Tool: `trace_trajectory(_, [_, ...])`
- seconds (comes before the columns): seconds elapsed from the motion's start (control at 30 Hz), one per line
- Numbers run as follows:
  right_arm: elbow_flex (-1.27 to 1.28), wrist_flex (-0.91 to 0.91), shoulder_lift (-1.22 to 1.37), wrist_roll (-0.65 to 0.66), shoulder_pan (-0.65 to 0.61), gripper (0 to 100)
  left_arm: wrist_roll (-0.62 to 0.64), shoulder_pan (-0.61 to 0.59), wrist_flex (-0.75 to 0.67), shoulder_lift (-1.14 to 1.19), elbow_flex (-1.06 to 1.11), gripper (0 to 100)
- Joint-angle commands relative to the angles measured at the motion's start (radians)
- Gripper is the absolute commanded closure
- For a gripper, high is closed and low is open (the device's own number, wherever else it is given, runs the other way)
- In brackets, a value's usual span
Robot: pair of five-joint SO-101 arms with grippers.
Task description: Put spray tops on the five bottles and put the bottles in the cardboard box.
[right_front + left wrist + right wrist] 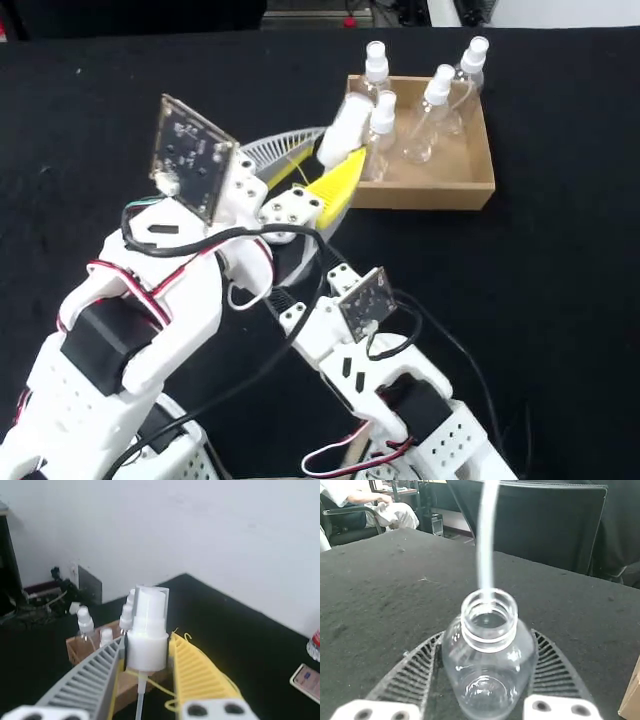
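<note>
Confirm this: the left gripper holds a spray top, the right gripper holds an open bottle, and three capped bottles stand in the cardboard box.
Wrong on the count: four capped bottles stand in the cardboard box, not three, as the high view shows. The rest is right: the left gripper holds a spray top and the right gripper holds an open bottle.

four capped bottles (425, 125), one open bottle (487, 665), one spray top (146, 630).
</note>
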Motion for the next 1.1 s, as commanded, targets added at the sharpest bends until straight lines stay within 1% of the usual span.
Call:
trace_trajectory(0.0, [-0.065,0.005,-0.12,-0.002,-0.005,83.6,0.003,-0.01,0.055,-0.014,-0.022,93])
trace_trajectory(0.1, [-0.065,0.005,-0.12,-0.002,-0.005,83.6,0.008,-0.01,0.043,-0.014,-0.016,93])
trace_trajectory(0.27, [-0.065,0.005,-0.12,-0.002,-0.005,83.6,0.003,-0.012,-0.021,-0.012,-0.016,93])
trace_trajectory(0.37, [-0.065,0.005,-0.12,-0.002,-0.005,83.6,0.003,-0.012,-0.02,-0.012,-0.001,93])
trace_trajectory(0.53, [-0.065,0.006,-0.12,-0.002,-0.005,83.6,0.003,-0.012,-0.028,-0.014,0.094,93])
trace_trajectory(0.67, [-0.065,0.006,-0.12,-0.002,-0.005,83.6,0.002,-0.013,-0.032,-0.014,0.104,93])
trace_trajectory(0.77, [-0.065,0.006,-0.12,-0.002,-0.005,83.6,0.002,-0.071,-0.081,-0.014,0.113,93])
trace_trajectory(0.87, [-0.065,0.006,-0.12,-0.002,-0.005,83.6,0.003,-0.142,-0.092,-0.014,0.114,93])
trace_trajectory(0.93, [-0.065,0.006,-0.12,-0.002,-0.005,83.6,0.009,-0.162,-0.091,-0.014,0.114,93])
trace_trajectory(1.07, [-0.067,0.006,-0.12,-0.002,-0.005,83.6,0.009,-0.163,-0.089,-0.014,0.124,93])
